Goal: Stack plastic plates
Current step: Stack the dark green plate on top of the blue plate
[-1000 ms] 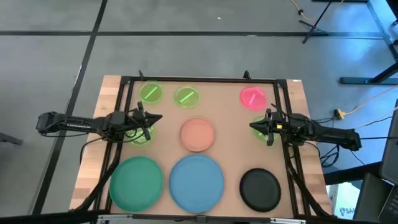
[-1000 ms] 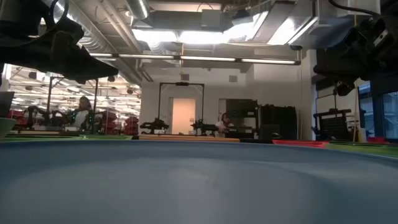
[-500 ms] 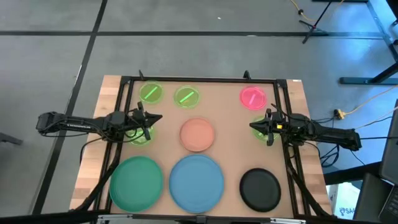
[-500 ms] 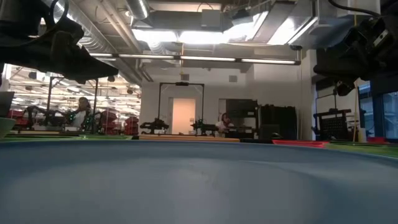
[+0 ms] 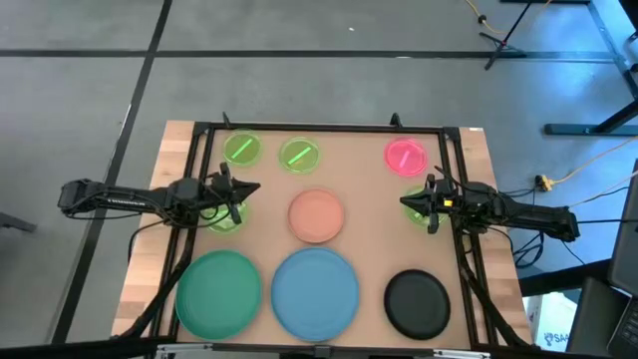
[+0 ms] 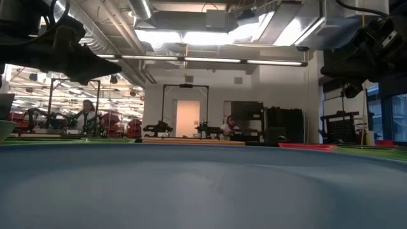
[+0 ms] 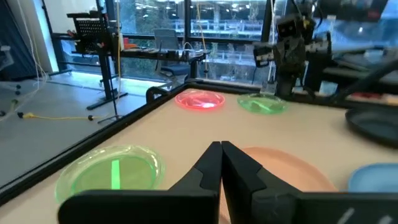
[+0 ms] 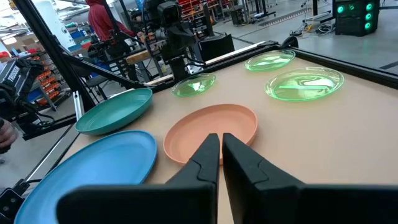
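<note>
Nine round plates lie flat and apart on the tan table top. Along the far side lie two neon-green plates [image 5: 241,150] [image 5: 300,155] and a pink plate [image 5: 405,155]. The salmon plate [image 5: 317,216] is in the middle. Teal [image 5: 219,291], blue [image 5: 316,290] and black [image 5: 417,302] plates line the near side. My left gripper [image 5: 254,188] hovers shut above another neon-green plate [image 5: 227,219], left of the salmon plate. My right gripper [image 5: 404,202] hovers shut over a further green plate [image 5: 417,196] to its right. Both wrist views show shut fingertips [image 7: 221,146] [image 8: 219,137].
A black frame [image 5: 319,127] rims the table, with bare wood strips outside it on both sides. Bare tan surface lies between the plates. In the low view the blue plate [image 6: 203,184] fills the foreground. People show far off in the room beyond the table.
</note>
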Tool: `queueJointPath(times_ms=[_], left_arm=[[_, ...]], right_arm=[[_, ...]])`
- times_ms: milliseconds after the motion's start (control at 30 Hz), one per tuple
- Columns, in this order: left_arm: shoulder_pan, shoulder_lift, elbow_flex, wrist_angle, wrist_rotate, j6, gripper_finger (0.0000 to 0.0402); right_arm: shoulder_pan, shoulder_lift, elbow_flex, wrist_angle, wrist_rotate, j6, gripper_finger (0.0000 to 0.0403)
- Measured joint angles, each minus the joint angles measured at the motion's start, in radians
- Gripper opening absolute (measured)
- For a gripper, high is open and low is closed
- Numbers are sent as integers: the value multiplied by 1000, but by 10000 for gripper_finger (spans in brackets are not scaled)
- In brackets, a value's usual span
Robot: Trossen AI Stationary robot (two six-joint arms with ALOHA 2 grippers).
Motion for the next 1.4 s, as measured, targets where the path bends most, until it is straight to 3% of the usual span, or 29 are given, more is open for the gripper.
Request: queueJointPath(times_ms=[167, 367, 633, 800, 1000, 1267, 1400], left_arm=[[1, 0, 0, 100, 34, 3, 4], [-31, 58, 49, 87, 175, 3, 4], [-150, 286, 278, -226, 184, 11, 4], [-204, 410, 357, -297, 169, -29, 6], [-221, 507, 450, -396, 131, -60, 50], [-274, 585, 643, -808, 141, -216, 132], [-337, 610, 694, -954, 231, -349, 146]], right_arm=[[0, 0, 0, 0, 0, 0, 16], [0, 0, -1, 7, 7, -7, 16], [0, 0, -4, 39, 110, -81, 16], [0, 0, -3, 49, 167, -85, 16], [0, 0, -2, 52, 197, -91, 18], [0, 1, -1, 193, 98, -132, 90], [0, 56, 1, 296, 44, -147, 142]])
